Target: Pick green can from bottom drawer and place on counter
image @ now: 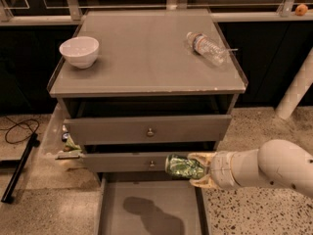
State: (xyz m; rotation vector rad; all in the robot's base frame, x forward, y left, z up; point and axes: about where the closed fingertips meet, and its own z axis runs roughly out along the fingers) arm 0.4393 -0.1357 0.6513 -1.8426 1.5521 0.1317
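The green can point(183, 166) is a small shiny can with a mottled pattern, held on its side in my gripper point(196, 169). My gripper reaches in from the right and is shut on the can, holding it above the open bottom drawer point(149, 210), in front of the middle drawer's face. The drawer's flat grey floor shows only a shadow. The counter point(142, 53) is the glossy grey cabinet top above, well above the can.
A white bowl point(78, 51) sits at the counter's left and a clear plastic water bottle point(207, 47) lies at its right. Two knobbed upper drawers point(149, 130) stand slightly open. Small items point(68, 146) sit left of the cabinet, with a cable point(17, 131) on the floor.
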